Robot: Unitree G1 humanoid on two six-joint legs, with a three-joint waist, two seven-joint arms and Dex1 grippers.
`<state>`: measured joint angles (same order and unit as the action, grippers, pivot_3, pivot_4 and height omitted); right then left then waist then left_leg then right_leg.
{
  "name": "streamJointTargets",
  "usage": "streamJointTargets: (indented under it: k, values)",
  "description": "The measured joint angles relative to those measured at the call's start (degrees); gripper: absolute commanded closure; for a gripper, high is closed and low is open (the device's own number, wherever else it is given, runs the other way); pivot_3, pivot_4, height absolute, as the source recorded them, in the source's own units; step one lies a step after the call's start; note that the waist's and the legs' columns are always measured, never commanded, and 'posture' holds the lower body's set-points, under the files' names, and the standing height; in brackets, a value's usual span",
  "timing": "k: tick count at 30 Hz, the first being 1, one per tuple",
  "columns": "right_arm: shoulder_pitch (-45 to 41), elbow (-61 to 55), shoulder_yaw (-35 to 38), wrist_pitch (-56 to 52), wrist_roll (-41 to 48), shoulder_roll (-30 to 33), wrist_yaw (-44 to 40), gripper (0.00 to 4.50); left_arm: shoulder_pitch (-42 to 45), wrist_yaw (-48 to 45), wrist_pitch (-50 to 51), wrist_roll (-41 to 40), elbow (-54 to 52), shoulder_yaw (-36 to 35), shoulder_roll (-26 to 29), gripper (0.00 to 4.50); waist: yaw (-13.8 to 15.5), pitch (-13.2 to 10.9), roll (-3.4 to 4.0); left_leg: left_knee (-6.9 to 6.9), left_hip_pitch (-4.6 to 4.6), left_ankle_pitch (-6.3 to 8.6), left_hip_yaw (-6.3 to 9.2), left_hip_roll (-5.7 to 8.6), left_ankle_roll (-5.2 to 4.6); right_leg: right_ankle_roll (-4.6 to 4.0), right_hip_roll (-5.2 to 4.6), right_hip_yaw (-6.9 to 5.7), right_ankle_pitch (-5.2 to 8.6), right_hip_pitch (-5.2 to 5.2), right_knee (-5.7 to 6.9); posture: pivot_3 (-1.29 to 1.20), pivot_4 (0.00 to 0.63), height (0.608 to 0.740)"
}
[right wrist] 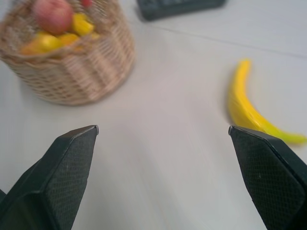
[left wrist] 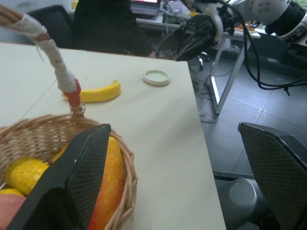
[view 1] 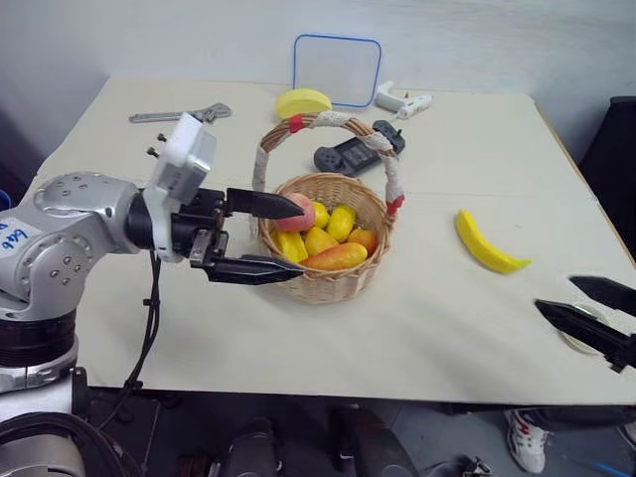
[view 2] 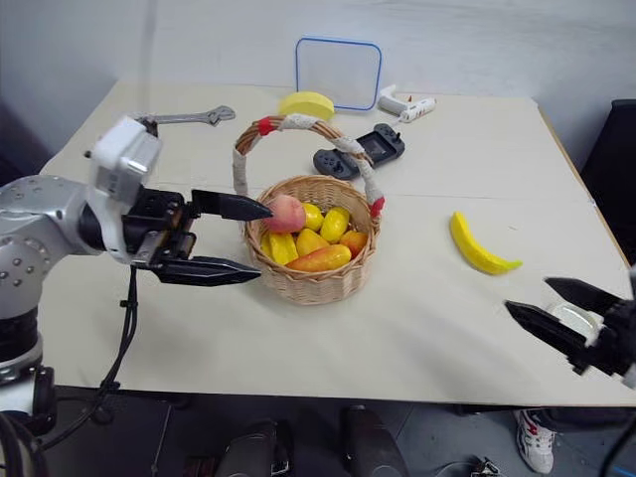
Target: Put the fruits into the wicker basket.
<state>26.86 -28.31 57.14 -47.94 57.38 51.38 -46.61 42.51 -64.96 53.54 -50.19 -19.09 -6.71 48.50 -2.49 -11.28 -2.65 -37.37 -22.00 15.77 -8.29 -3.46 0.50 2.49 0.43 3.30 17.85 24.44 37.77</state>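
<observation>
left eye view: the banana (view 1: pixel 486 243) lies flat on the bench (view 1: pixel 427 308) toward its right edge, well apart from the basket (view 1: pixel 328 243). its long axis runs from the far side toward the near right corner, with the curve bowing toward the near edge. the apple (view 1: pixel 295 213) sits in the basket at its left rim, on top of yellow and orange fruit. the left hand (view 1: pixel 283 237) hangs at the basket's left rim with its fingers spread and nothing between them, the upper finger just beside the apple. the right hand (view 1: pixel 586 310) hovers at the bench's near right corner, fingers spread and empty, near a small white ring (left wrist: pixel 156 77). behind the basket lie a game controller (view 1: pixel 358 149), a yellow half-round block (view 1: pixel 302 102), a wrench (view 1: pixel 184 114) and a white tray (view 1: pixel 337 70). the basket handle hides part of the controller.
</observation>
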Motion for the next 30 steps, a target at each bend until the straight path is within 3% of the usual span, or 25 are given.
streamJointTargets:
  k: [4, 7, 10, 15, 19, 30]
  values:
    - [0.4, 3.5, 1.1, 2.5, -3.7, 0.4, -3.6, 0.0, 1.1, -1.4, -1.4, 0.1, 1.8, 0.5, -0.3, 0.04, -0.9, 0.0, -0.01, 0.04, 0.03, -0.1, 0.0, 0.0, -0.25, -0.01, 0.01, 0.02, -0.08, -0.02, -0.01, 0.0, 0.15, 0.74]
    - [-4.6, 5.8, -4.5, 4.8, -7.1, 3.8, -4.9, 0.0, 2.6, -1.4, -2.5, 0.6, 1.9, 1.7, -1.4, 0.04, -1.6, 0.0, -0.05, 0.14, 0.2, -0.27, -0.04, 0.02, -0.33, 0.05, 0.0, 0.06, -0.25, -0.14, -0.1, 0.0, 0.15, 0.74]
    - [-13.9, 11.7, -15.6, 8.7, -13.2, 7.2, -5.8, 0.0, 3.5, -0.3, -3.7, 2.3, 2.5, 3.5, -2.8, 0.04, -2.3, -0.1, -0.15, 0.3, 0.77, -0.34, -0.02, 0.04, -0.35, -0.07, 0.02, 0.06, -0.29, -0.65, -0.23, 0.0, 0.15, 0.74]
    - [-32.8, 26.7, -35.4, 13.5, -25.0, 9.2, -4.9, 0.0, 5.1, 2.7, -4.8, 4.7, 4.1, 5.1, -4.8, 0.04, -2.4, -0.1, -0.06, 0.4, 0.73, -0.26, -0.03, 0.0, -0.28, -0.28, 0.04, 0.06, -0.37, -0.58, -0.29, 0.0, 0.15, 0.74]
    - [-46.7, 37.2, -43.8, 14.6, -29.7, 6.1, -5.2, 0.0, 5.3, 3.5, -4.6, 4.3, 3.8, 4.7, -4.9, 0.04, -2.3, -0.1, 0.02, 0.37, 0.69, -0.27, -0.07, -0.04, 0.16, -0.23, 0.05, 0.05, -0.15, -0.45, -0.02, 0.0, 0.15, 0.74]
    - [-64.1, 58.8, -56.5, 16.9, -40.3, -3.3, -6.6, 0.0, 4.8, 6.8, -4.4, 4.1, 1.9, 3.5, -4.8, 0.04, -2.3, -0.1, 0.05, 0.26, 0.69, 0.0, -0.16, -0.08, 0.33, -0.2, 0.03, 0.04, 0.21, -0.41, 0.1, 0.0, 0.15, 0.74]
